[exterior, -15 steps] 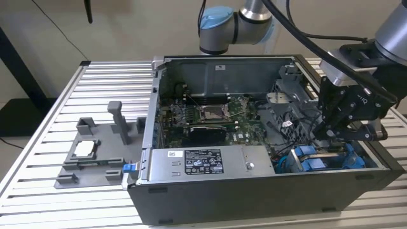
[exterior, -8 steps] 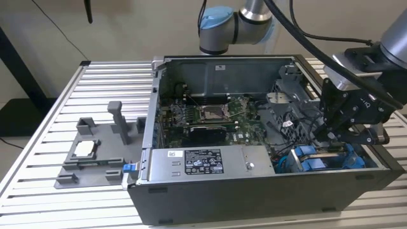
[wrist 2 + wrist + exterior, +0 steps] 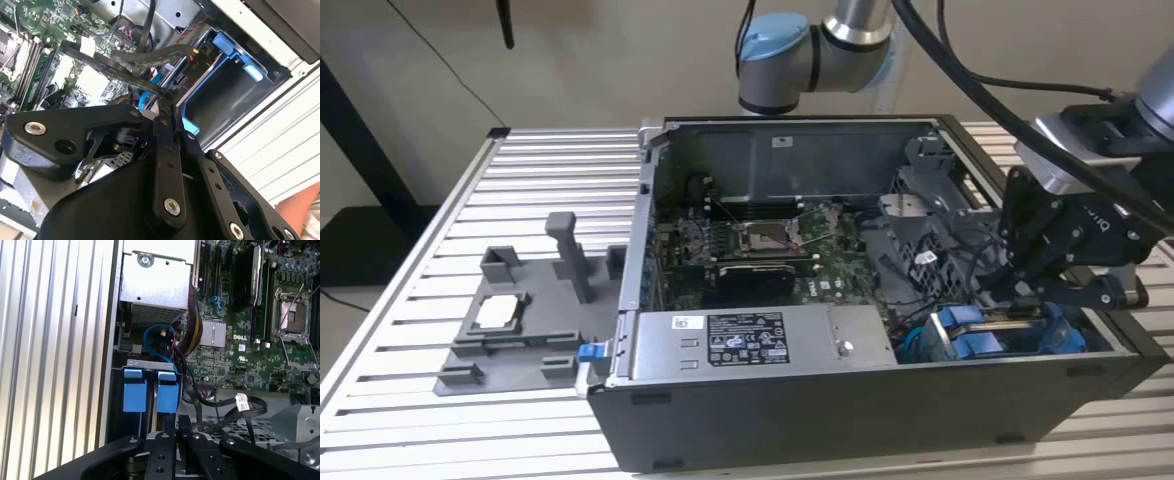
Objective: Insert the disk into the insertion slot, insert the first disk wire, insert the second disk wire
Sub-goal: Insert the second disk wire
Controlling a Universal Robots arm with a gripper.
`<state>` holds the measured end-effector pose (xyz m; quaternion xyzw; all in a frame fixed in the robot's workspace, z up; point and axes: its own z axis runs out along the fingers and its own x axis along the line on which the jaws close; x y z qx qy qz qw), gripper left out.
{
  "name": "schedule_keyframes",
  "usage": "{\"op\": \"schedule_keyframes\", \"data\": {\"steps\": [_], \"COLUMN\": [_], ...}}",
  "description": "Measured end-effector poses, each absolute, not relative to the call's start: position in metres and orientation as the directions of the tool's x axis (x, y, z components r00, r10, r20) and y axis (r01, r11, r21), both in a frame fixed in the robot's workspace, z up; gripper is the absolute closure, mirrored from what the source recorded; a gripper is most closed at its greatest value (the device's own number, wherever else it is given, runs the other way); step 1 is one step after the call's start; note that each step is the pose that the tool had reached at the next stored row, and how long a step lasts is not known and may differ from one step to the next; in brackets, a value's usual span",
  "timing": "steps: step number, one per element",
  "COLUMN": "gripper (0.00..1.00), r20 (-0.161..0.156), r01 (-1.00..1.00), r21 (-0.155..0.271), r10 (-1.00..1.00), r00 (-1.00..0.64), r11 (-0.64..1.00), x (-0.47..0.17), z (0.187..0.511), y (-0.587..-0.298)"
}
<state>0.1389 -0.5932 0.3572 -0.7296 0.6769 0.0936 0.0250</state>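
The disk's bright blue carrier (image 3: 987, 340) sits in the insertion slot (image 3: 947, 345) at the case's front corner, on the exterior view's right. Its two blue tabs (image 3: 150, 392) show in the first wrist view, and the blue frame (image 3: 220, 75) in the second wrist view. My gripper (image 3: 1017, 295) hangs inside the case just above the slot. The second wrist view has the gripper (image 3: 167, 97) shut on a black flat wire (image 3: 115, 65) that runs back over the motherboard. In the first wrist view the gripper (image 3: 182, 422) is just behind the blue tabs.
A silver power supply box (image 3: 747, 345) with a label lies along the case's front, beside the slot. The motherboard (image 3: 761, 245) and loose black cables (image 3: 235, 407) lie behind it. A grey fixture (image 3: 520, 320) holding a small silver chip (image 3: 500, 312) stands on the slatted table (image 3: 400, 330).
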Motion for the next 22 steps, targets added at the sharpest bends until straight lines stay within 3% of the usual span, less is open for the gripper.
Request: {"op": "schedule_keyframes", "data": {"steps": [22], "gripper": [0.85], "r20": [-0.174], "r01": [-0.994], "r21": [0.1], "r10": [-0.984], "r00": [0.029], "r11": [-0.047], "x": [0.1435], "z": [0.3528], "y": [-0.5944]}}
